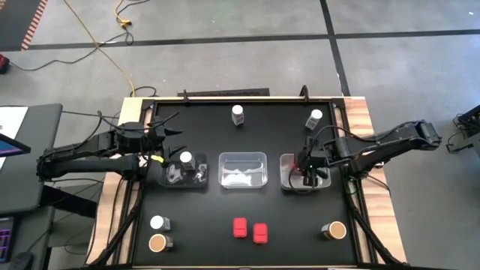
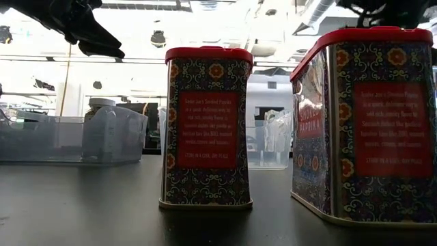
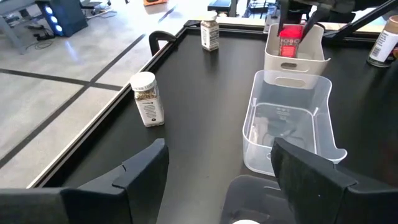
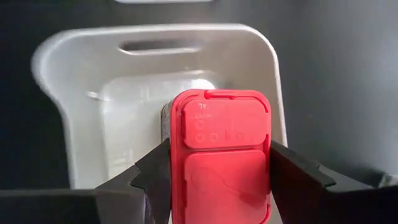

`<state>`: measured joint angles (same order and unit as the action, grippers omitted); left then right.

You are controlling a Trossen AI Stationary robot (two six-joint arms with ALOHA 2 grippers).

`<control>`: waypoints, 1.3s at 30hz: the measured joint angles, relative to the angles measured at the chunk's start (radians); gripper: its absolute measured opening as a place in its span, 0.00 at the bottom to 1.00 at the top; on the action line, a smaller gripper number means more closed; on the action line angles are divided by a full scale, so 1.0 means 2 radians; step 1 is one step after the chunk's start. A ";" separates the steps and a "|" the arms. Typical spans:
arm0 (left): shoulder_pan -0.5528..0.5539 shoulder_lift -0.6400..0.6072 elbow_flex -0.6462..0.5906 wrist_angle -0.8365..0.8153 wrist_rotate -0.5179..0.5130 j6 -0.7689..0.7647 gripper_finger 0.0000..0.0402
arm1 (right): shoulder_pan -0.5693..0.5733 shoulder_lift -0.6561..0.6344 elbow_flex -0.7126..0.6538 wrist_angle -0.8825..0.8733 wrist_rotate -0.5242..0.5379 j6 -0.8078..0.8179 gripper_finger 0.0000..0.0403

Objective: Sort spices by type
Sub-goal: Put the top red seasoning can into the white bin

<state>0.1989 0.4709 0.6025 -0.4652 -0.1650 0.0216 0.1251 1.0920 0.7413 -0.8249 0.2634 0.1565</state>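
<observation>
The red paprika tin [image 4: 221,155] is held by the right gripper [image 4: 219,171] directly above the right tray [image 4: 68,112]. The fingers pinch it on its two broad sides. Its red lid faces up toward the wrist camera, so its long axis stands about vertical and its base points down into the tray. In the left wrist view the same tin appears upright inside the tray walls; I cannot tell if its base already touches the bottom.

I judge the sorting to be at an early stage. One white-capped jar [image 1: 186,159] sits in the left tray [image 1: 171,182], under the left gripper [image 1: 169,135]; its fingers are spread and hold nothing. The middle tray [image 1: 242,169] looks empty.

Much is left on the table [image 1: 277,217]:
- Two more red tins [image 1: 250,229] stand side by side near the front edge.
- Two white-capped jars [image 1: 238,114] stand near the far edge, and a third [image 1: 158,223] is at the front left.
- Two tan-topped jars [image 1: 157,242] stand at the front corners, one on each side.
</observation>
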 joint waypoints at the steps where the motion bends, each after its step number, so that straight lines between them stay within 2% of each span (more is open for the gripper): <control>1: 0.000 0.000 0.000 0.000 0.000 0.000 0.67 | -0.005 0.000 -0.004 0.001 0.000 -0.005 0.59; 12: 0.000 0.000 0.000 0.000 0.000 0.000 0.67 | -0.062 0.003 -0.023 0.055 -0.037 -0.074 0.59; 39: 0.000 0.000 0.000 0.000 0.000 -0.002 0.67 | -0.063 0.003 -0.028 0.062 -0.053 -0.079 0.60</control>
<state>0.1988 0.4709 0.6025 -0.4656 -0.1650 0.0181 -0.0004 1.0987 0.6844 -0.7018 0.1580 -0.0015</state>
